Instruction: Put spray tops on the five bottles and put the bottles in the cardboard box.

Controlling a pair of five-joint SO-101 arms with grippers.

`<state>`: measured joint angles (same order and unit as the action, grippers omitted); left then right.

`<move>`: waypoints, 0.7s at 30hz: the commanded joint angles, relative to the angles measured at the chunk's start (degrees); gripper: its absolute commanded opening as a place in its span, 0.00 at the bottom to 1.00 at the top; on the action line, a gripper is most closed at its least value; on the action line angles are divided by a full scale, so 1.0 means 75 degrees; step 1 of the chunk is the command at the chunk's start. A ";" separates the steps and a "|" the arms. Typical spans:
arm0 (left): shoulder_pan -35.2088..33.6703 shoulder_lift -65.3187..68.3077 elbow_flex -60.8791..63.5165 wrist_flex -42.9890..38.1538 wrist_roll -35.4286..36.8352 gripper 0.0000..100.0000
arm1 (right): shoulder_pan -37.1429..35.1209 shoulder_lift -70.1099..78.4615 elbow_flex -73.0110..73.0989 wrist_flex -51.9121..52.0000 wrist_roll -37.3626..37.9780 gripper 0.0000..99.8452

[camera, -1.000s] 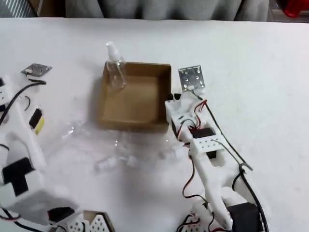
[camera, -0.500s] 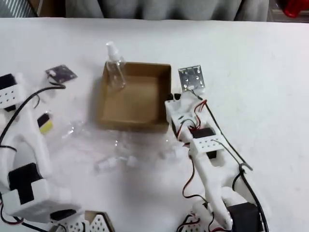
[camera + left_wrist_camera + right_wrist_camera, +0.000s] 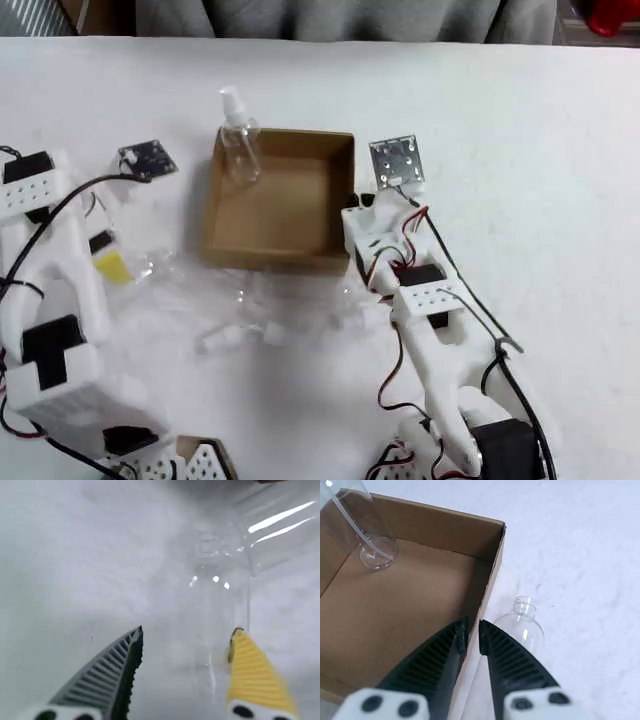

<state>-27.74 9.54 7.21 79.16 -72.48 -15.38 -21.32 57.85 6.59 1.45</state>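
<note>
The cardboard box sits mid-table. A clear bottle with a white spray top stands in its far left corner, its base showing in the right wrist view. My right gripper is shut on the box's right wall. An uncapped clear bottle lies just outside that wall. My left gripper is open, its yellow and black fingers just short of a clear bottle lying left of the box.
Several more clear bottles and spray tops lie scattered on the white table in front of the box. Loose wires hang from both arms. The far half and the right side of the table are bare.
My left arm has swung right and forward, bringing its open gripper up to the clear bottle left of the box. The right arm and the box have not moved.
</note>
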 commanded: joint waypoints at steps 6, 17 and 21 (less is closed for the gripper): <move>0.0404 0.0862 -0.0141 -0.0715 -0.0117 0.31 | 0.0029 -0.0018 -0.0211 0.0053 0.0023 0.02; 0.0322 0.1612 -0.0141 -0.1418 0.0129 0.22 | 0.0029 -0.0018 -0.0211 0.0053 0.0023 0.02; 0.0322 0.1600 -0.0117 -0.1360 0.0188 0.03 | 0.0029 -0.0018 -0.0211 0.0053 0.0023 0.02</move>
<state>-25.01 22.20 7.21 69.49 -72.48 -15.38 -21.32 57.85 6.59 1.45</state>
